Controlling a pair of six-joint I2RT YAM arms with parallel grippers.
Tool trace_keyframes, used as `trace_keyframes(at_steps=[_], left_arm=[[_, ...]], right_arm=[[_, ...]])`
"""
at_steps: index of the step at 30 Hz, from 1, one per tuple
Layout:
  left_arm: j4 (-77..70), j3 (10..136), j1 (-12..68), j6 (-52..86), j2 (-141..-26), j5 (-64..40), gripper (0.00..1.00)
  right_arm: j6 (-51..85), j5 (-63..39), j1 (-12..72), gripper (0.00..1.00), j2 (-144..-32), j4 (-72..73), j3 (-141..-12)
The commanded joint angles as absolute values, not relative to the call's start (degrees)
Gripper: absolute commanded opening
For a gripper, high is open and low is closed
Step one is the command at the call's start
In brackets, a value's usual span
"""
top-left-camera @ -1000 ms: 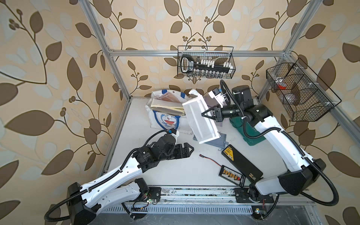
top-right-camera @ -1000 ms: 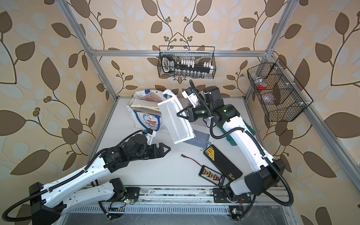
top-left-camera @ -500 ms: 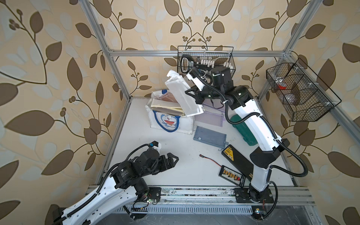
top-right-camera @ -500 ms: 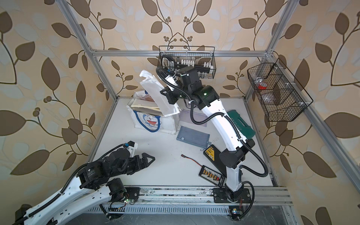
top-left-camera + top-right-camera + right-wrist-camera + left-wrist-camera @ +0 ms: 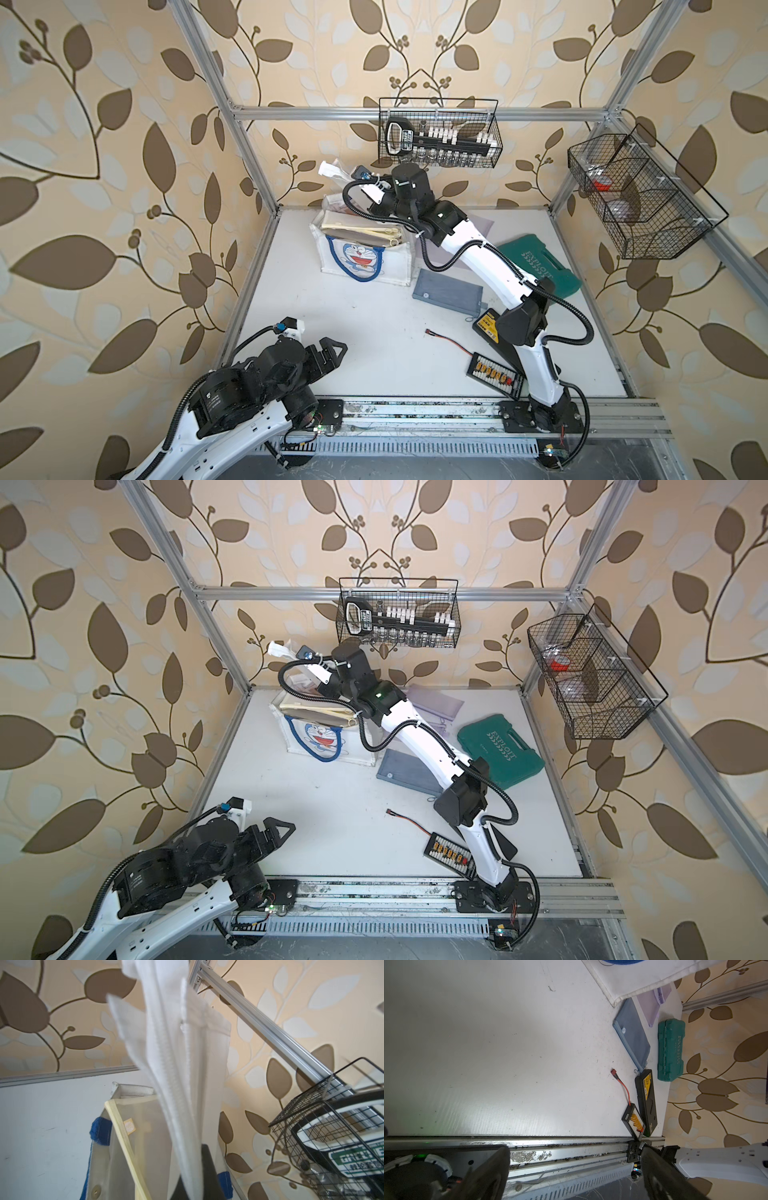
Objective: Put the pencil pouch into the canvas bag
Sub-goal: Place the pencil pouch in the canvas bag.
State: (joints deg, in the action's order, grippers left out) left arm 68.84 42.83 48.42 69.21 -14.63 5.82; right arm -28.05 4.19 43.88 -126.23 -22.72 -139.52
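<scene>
The pencil pouch (image 5: 332,169) (image 5: 277,649) is a white mesh zip pouch, hanging in the air over the back of the canvas bag. My right gripper (image 5: 371,194) (image 5: 318,674) is shut on one end of it. In the right wrist view the pouch (image 5: 176,1064) runs away from the gripper (image 5: 194,1169), and one dark finger (image 5: 207,1165) shows beside it. The canvas bag (image 5: 370,259) (image 5: 322,739) stands at the back of the table, and a yellow-trimmed mesh pouch (image 5: 124,1136) lies across its mouth. My left gripper (image 5: 332,353) (image 5: 278,831) (image 5: 575,1155) is open and empty at the front left.
A grey-blue zip pouch (image 5: 449,286), a green tool case (image 5: 536,266), a black and yellow battery (image 5: 488,328) and a charger board with a red wire (image 5: 494,372) lie on the right. A purple pouch (image 5: 436,702) lies at the back. Wire baskets (image 5: 440,133) hang on the frame.
My right arm has swung the pouch from over the table's middle back and up over the canvas bag. My left arm has drawn back toward the front left corner, still open.
</scene>
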Motion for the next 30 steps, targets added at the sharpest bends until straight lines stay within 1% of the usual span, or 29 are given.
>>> trace_keyframes(at_steps=[1, 5, 10, 17, 22, 26, 28, 30], left_arm=[[72.8, 44.8, 48.8, 70.0, -14.5, 10.0, 0.98], [73.3, 46.1, 48.8, 68.7, -15.6, 11.3, 0.98], [73.2, 47.6, 48.8, 67.0, -17.5, 12.8, 0.97], [71.2, 50.7, 48.8, 64.5, -21.6, 15.4, 0.95], [70.8, 55.9, 48.8, 62.9, -25.2, 19.2, 0.94], [73.7, 60.0, 48.8, 63.7, -28.5, 22.4, 0.92], [78.0, 62.6, 48.8, 66.1, -30.3, 25.3, 0.9], [81.0, 66.0, 48.8, 67.0, -32.4, 28.1, 0.89]], right_arm=[[-35.3, 11.1, 45.1, 0.0, -130.3, -16.6, -141.8], [-38.8, 14.1, 45.9, 0.0, -133.7, -17.1, -141.8], [-41.4, 16.1, 46.1, 0.0, -134.8, -18.2, -139.1], [-40.9, 14.7, 46.1, 0.01, -134.6, -20.8, -137.3], [-39.8, 13.8, 46.6, 0.17, -134.7, -22.9, -138.2], [-38.6, 14.0, 46.9, 0.22, -134.1, -25.1, -138.2], [-37.9, 13.4, 47.0, 0.29, -133.9, -26.6, -138.1], [-36.3, 13.3, 47.0, 0.4, -133.5, -27.3, -137.8]])
